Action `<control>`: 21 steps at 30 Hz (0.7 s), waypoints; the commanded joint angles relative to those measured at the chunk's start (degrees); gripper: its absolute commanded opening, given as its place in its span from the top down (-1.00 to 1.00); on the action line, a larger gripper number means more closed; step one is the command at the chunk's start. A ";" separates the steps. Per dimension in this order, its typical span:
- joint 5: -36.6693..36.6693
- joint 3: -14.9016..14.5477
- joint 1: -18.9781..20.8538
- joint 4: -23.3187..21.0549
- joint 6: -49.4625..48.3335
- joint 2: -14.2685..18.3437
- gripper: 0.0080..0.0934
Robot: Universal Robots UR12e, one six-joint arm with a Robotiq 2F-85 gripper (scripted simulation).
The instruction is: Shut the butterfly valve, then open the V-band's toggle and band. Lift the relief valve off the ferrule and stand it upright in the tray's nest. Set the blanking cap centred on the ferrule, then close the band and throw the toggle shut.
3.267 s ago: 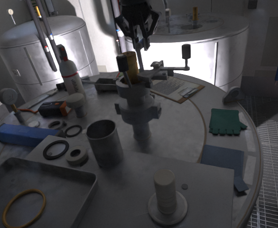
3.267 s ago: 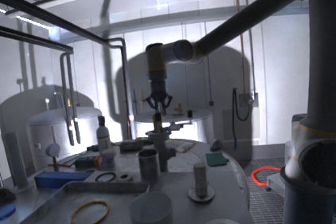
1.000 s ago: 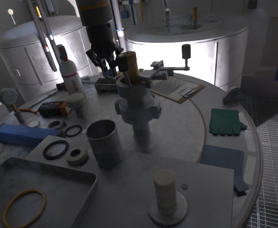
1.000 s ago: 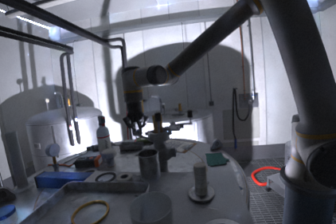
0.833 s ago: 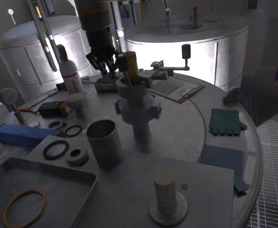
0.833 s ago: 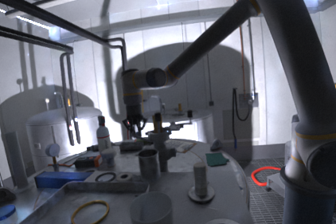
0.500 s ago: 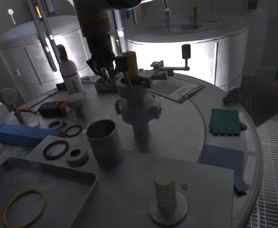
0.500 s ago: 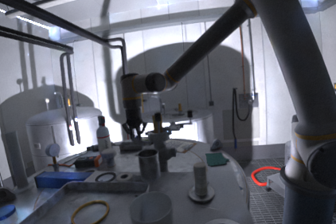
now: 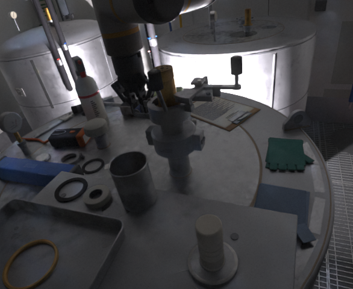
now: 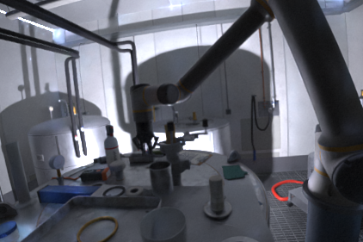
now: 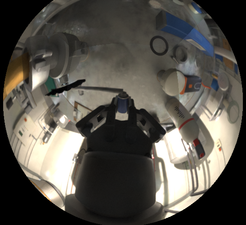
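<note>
My gripper (image 11: 122, 107) is closed around the blue grip of the butterfly valve handle (image 11: 122, 104), low at the far left of the pipe stub (image 9: 176, 137); the handle's grey lever (image 11: 98, 89) runs from the grip toward the stub. The brass relief valve (image 9: 167, 84) stands on the ferrule at the stub's top, ringed by the V-band (image 9: 170, 107). The band's toggle (image 9: 215, 87), with its black knob, reaches out to the right. The blanking cap (image 9: 212, 249) stands on the near plate. The tray (image 9: 43, 242) lies near left, and its nest is not clear to me.
A steel cup (image 9: 133, 180) stands just in front of the stub. Black gaskets (image 9: 71, 189) and a blue box (image 9: 30, 170) lie to the left, a white bottle (image 9: 89, 96) stands behind them, and a clipboard (image 9: 223, 112) and green gloves (image 9: 285, 154) lie to the right.
</note>
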 commanded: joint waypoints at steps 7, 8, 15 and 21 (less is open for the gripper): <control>0.00 0.12 0.00 -0.48 0.00 0.25 1.00; 0.00 0.14 0.00 -0.52 0.00 0.28 1.00; 0.00 0.22 0.00 -0.72 0.00 0.39 1.00; 0.00 0.24 0.00 -0.76 0.00 0.42 1.00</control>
